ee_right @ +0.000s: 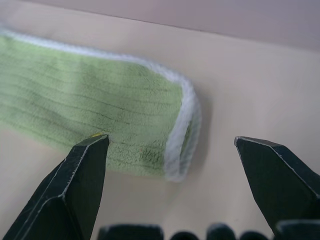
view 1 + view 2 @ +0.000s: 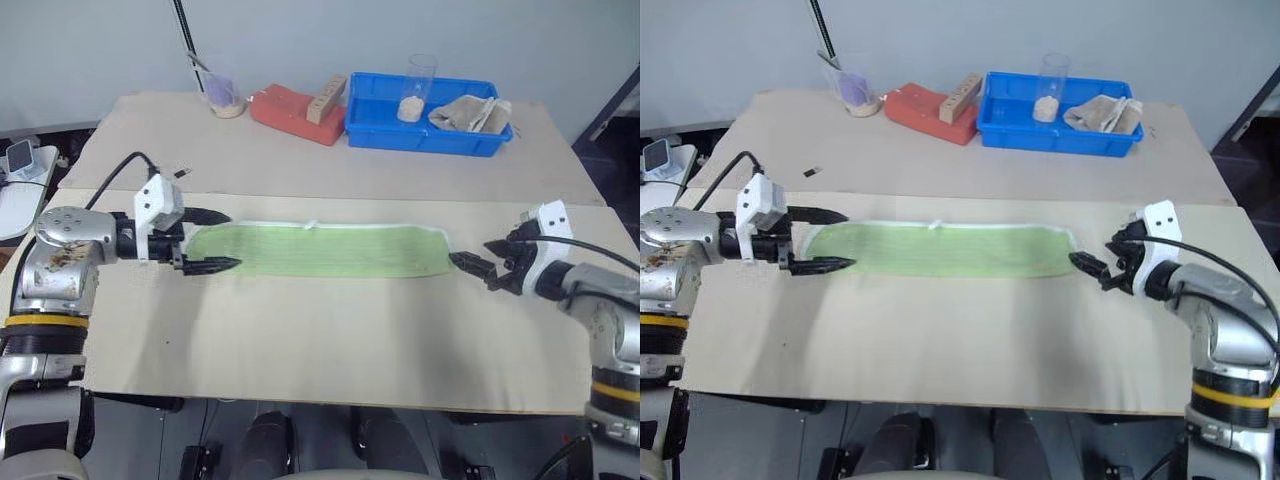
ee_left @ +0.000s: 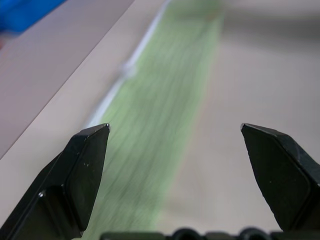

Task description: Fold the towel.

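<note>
The light green towel [image 2: 320,250] lies flat across the middle of the table as a long narrow strip, its white edging along the far side and around the right end [image 1: 182,120]. My left gripper [image 2: 232,240] is open at the strip's left end, one finger on each side of the strip's width, holding nothing. In the left wrist view the towel [image 3: 165,125] runs away between the black fingers [image 3: 85,170]. Just off the right end, my right gripper [image 2: 478,260] is open and holds nothing. Its fingers [image 1: 85,180] frame the towel's rounded end.
At the back of the table stands a blue bin [image 2: 430,138] holding a clear glass [image 2: 420,85] and a beige cloth [image 2: 470,112]. Left of it lie a red-orange block [image 2: 290,112], a wooden piece [image 2: 328,98] and a small cup [image 2: 225,98]. Bare tabletop [image 2: 330,340] lies in front of the towel.
</note>
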`<state>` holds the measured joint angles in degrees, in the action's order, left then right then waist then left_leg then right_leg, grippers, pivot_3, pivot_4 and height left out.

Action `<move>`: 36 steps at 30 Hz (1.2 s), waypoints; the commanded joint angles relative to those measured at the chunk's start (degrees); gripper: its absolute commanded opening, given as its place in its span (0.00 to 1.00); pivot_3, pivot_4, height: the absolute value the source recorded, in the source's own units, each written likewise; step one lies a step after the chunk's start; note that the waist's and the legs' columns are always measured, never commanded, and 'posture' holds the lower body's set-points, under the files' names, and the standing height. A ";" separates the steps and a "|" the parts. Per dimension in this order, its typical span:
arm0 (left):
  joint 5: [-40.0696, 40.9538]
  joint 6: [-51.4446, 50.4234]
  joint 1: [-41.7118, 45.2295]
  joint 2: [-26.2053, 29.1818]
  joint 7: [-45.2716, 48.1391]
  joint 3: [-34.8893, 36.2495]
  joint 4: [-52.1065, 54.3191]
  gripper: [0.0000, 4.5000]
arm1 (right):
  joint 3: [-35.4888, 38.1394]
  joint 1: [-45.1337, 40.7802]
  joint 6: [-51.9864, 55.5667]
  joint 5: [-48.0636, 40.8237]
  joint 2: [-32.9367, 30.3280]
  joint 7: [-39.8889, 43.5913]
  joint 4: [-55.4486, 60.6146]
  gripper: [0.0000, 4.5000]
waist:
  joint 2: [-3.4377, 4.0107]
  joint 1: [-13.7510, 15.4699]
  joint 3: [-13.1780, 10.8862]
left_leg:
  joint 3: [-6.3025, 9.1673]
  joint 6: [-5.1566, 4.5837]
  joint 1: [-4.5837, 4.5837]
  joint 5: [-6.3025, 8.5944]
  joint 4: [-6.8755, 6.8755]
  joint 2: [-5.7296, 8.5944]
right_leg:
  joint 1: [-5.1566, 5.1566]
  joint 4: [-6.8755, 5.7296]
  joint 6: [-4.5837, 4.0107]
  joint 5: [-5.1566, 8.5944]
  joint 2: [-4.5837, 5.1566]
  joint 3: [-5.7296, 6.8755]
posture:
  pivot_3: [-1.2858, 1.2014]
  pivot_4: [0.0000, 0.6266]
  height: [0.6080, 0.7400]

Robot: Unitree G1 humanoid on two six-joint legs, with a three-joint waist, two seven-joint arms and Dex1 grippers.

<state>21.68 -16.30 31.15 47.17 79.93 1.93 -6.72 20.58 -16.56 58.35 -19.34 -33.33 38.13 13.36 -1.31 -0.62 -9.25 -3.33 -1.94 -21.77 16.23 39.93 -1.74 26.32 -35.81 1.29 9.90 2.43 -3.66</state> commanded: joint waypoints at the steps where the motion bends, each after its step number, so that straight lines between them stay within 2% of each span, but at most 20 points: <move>1: 4.08 -3.78 -0.93 -1.81 -1.82 -0.65 10.11 1.00 | 3.55 1.79 3.58 -2.99 3.62 -4.85 4.11 0.99 | 0.00 0.02 0.00 | 0.00 0.00 -0.01 0.00 0.00 0.00 | -0.01 0.02 0.00 0.00 0.00 -0.01 | 0.52 0.24 0.80; 5: 4.26 -4.90 -1.54 -4.40 -4.65 -2.16 14.89 1.00 | 7.52 1.37 7.57 -5.51 9.89 -11.45 4.37 0.99 | 0.00 -0.19 0.01 | 0.06 0.00 0.07 0.00 -0.01 0.03 | -0.08 0.05 0.03 0.02 -0.03 -0.07 | 0.52 0.24 0.80; 11: 3.29 -4.00 -2.70 -4.97 -5.64 -3.27 15.90 1.00 | 13.43 -2.98 11.53 -9.28 17.45 -18.89 1.07 0.99 | 0.06 -0.76 0.04 | 0.09 -0.01 0.26 0.00 -0.14 -0.03 | -0.13 0.03 -0.01 0.05 -0.15 -0.12 | 0.52 0.24 0.80; 20: 4.54 -4.04 -3.25 -5.49 -6.45 -3.23 16.51 1.00 | 14.55 -7.48 11.11 -12.24 19.97 -23.05 -5.08 0.99 | 0.12 -0.72 0.08 | 0.10 -0.01 0.31 0.00 -0.18 -0.03 | -0.19 0.07 -0.01 0.05 -0.16 -0.13 | 0.52 0.24 0.80; 25: 9.86 -8.38 -4.62 -4.81 -5.97 -1.53 19.09 1.00 | 13.89 -7.90 10.11 -13.29 19.93 -23.62 -6.46 0.65 | 0.13 -1.28 0.09 | 0.12 -0.01 0.33 0.01 -0.22 -0.05 | -0.19 0.06 0.02 0.09 -0.18 -0.13 | 0.52 0.24 0.80; 29: 9.95 -8.12 -5.34 -4.30 -6.13 -1.40 18.73 1.00 | 13.43 -8.28 8.48 -13.45 19.09 -23.50 -7.87 0.35 | 0.14 -1.65 0.10 | 0.16 -0.01 0.34 0.01 -0.23 -0.04 | -0.19 0.05 0.02 0.10 -0.19 -0.13 | 0.52 0.24 0.80; 33: 10.00 -7.90 -5.34 -4.36 -6.45 -1.49 18.46 1.00 | 14.05 -8.46 7.00 -13.49 15.66 -23.02 -9.28 0.04 | 0.14 -1.65 0.10 | 0.17 -0.01 0.29 0.01 -0.23 -0.03 | -0.18 0.07 0.04 0.13 -0.19 -0.14 | 0.52 0.24 0.80; 34: 10.05 -7.86 -5.33 -4.43 -6.51 -1.45 18.47 1.00 | 14.29 -8.08 6.99 -13.51 13.80 -22.41 -9.39 0.01 | 0.14 -1.60 0.10 | 0.18 -0.01 0.27 0.01 -0.23 -0.02 | -0.18 0.09 0.04 0.14 -0.19 -0.14 | 0.52 0.24 0.80; 36: 10.28 -7.76 -5.30 -4.72 -6.73 -1.32 18.56 1.00 | 14.64 -7.20 7.12 -13.67 9.89 -21.01 -9.54 0.01 | 0.14 -1.45 0.10 | 0.19 -0.01 0.19 0.01 -0.22 0.01 | -0.17 0.15 0.05 0.14 -0.17 -0.17 | 0.52 0.24 0.80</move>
<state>30.89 -24.67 25.83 42.28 73.44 -0.98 10.55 33.86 -23.77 66.86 -32.18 -21.10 15.88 2.59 -1.16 -2.07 -9.16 -3.13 -1.95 -21.61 16.24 39.72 -1.72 26.15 -35.62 1.36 10.05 2.27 -3.86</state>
